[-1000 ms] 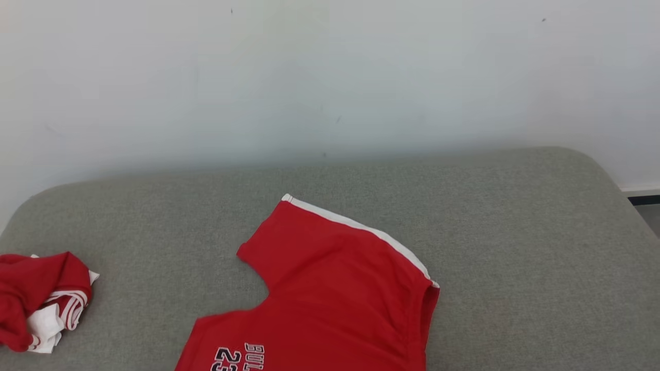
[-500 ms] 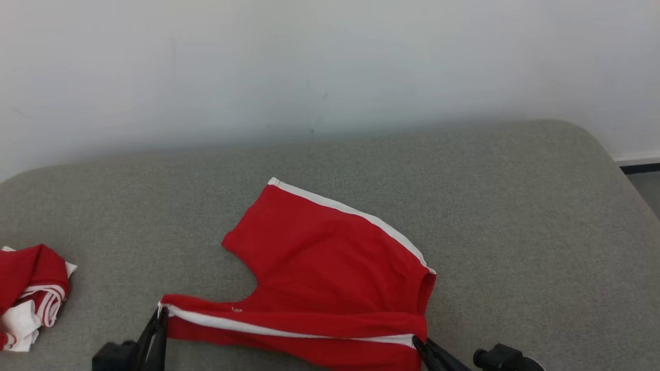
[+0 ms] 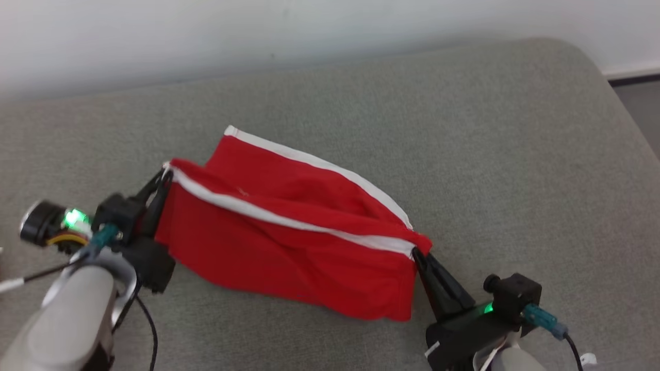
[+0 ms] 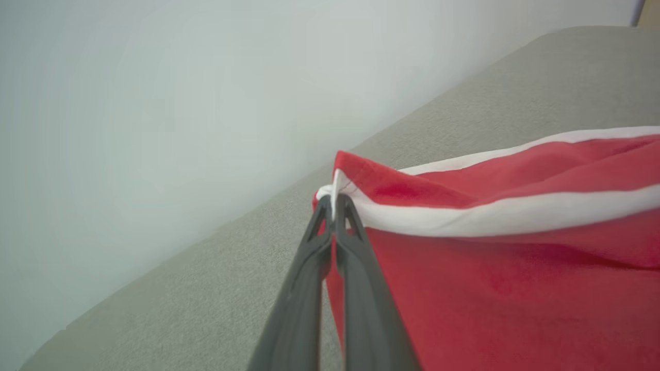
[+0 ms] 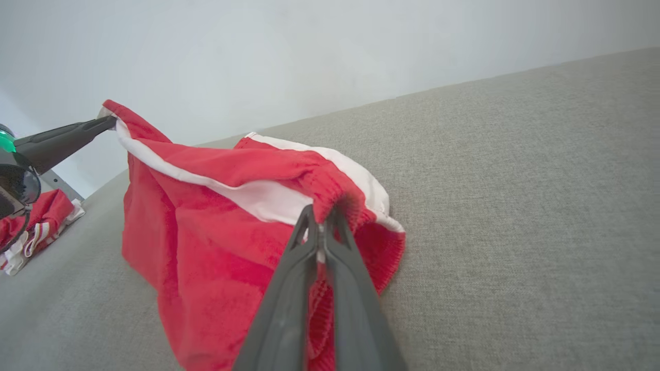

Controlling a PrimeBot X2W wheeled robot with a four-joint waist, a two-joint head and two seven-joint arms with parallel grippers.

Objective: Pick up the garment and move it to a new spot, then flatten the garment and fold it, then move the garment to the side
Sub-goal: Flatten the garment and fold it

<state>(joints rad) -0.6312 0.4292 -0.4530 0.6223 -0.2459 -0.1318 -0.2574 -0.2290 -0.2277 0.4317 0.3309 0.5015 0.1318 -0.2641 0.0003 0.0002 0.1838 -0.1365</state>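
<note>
The right end effector (image 3: pixel 415 252) and the left end effector (image 3: pixel 166 175) are both pinched tight on the red garment (image 3: pixel 289 257). Each one holds a corner of its white-edged hem. Half a second ago that hem was low at the near side. Now it is lifted up and carried over the garment, close to the far white edge. The garment sits in the middle of the grey cushion (image 3: pixel 515 154). The head camera has tipped down, so less white wall (image 3: pixel 258 31) shows.
</note>
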